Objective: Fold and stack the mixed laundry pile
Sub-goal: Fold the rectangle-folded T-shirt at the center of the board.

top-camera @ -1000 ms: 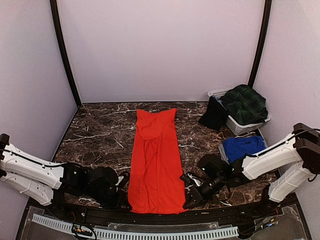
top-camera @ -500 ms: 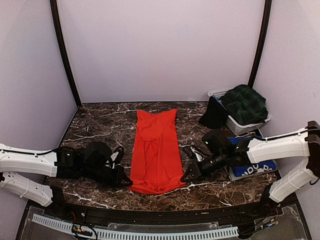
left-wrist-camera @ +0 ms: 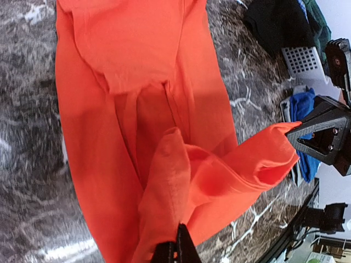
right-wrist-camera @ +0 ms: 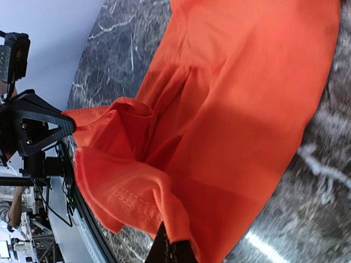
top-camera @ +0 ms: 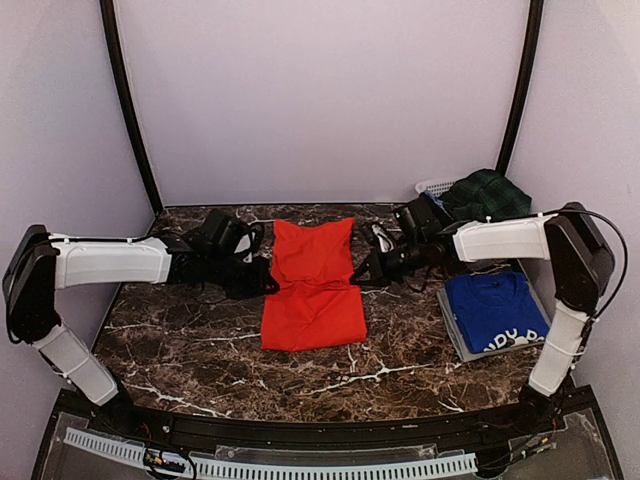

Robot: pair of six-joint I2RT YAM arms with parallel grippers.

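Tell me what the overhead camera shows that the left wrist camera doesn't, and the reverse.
Only the overhead view: both full arms, the enclosure walls, and the white print on the folded blue T-shirt. Only the left wrist view: the left gripper pinching the lifted hem up close, with its seam visible. Both: the red-orange T-shirt folded partway over itself on the marble table, with the right gripper shut on its other corner.

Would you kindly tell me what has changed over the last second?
The left tool and right tool, each shut on a near corner of the red shirt, swept from the near edge toward the back, folding the shirt's near half over its far half. Both grips held. The blue shirt, basket and skirt stayed put.
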